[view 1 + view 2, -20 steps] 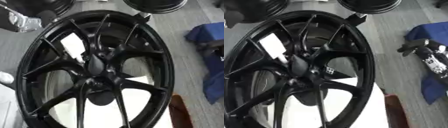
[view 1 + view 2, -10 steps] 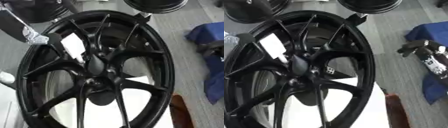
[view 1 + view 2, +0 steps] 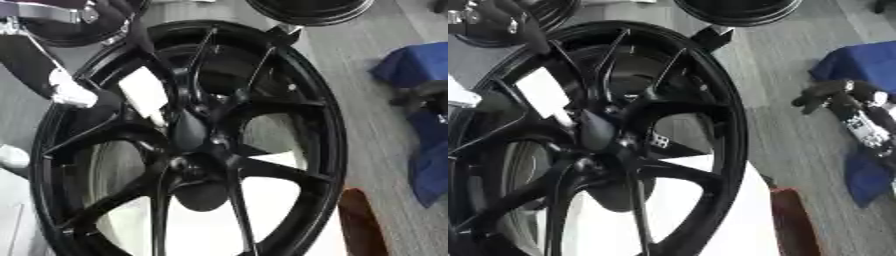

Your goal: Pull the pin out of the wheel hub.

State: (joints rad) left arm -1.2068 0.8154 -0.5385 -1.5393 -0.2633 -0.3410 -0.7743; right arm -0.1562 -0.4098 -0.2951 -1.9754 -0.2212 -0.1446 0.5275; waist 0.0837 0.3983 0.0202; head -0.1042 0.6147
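Even, diffuse light is falling from overhead, casting only soft shadows on the grey carpeted floor. Pale glare is streaking along the glossy black spoked wheel rim. Both views are showing slight overall blur, smearing most toward the upper-left corner.

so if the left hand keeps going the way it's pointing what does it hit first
Probably the black wheel's rim or upper-left spokes: the left hand comes in from the upper left, angled down toward the white tag. Depth is unclear, so it may pass above them.

Blue cloth at right on grey carpet, two more black rims beyond.
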